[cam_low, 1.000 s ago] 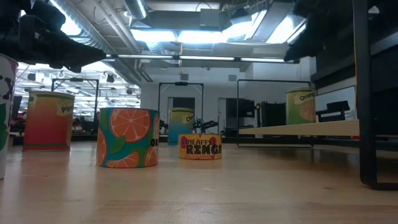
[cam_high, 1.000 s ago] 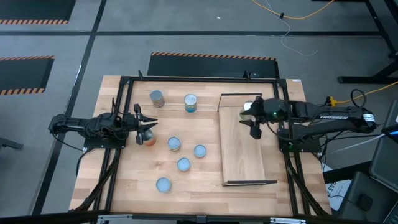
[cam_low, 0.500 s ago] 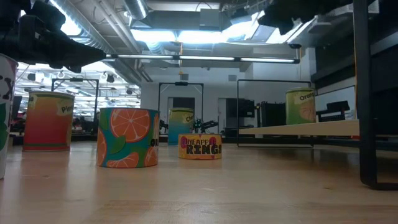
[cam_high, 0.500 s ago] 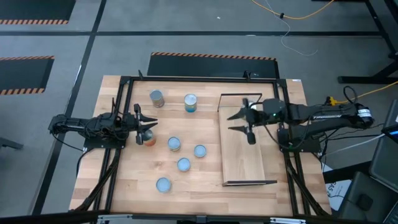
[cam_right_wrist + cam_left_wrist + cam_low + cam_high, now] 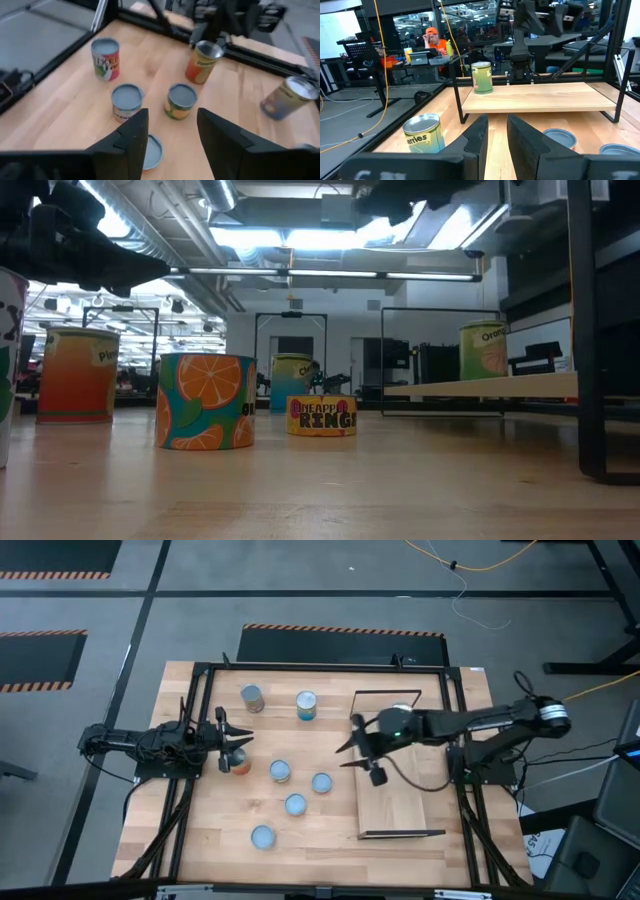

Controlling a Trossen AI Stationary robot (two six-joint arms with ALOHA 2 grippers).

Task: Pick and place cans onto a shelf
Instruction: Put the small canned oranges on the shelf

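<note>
Several cans stand upright on the tabletop: two at the far side, a cluster in the middle, and an orange-red one. One green can stands on the shelf at its far end. My right gripper hangs open above the shelf's left edge, with nothing between its fingers; the middle cans lie ahead of it. My left gripper waits at the table's left beside the orange-red can, open by a narrow gap that holds nothing.
A black metal frame runs round the tabletop. The shelf's dark end frames stand at both short ends. In the low view a flat pineapple can and an orange-patterned can stand in front. A person sits in the room beyond.
My right gripper has swung from above the shelf's far end toward the table's left and a little nearer, out over the shelf's left edge, rolling as it went. The can on the shelf has stayed where it was.
</note>
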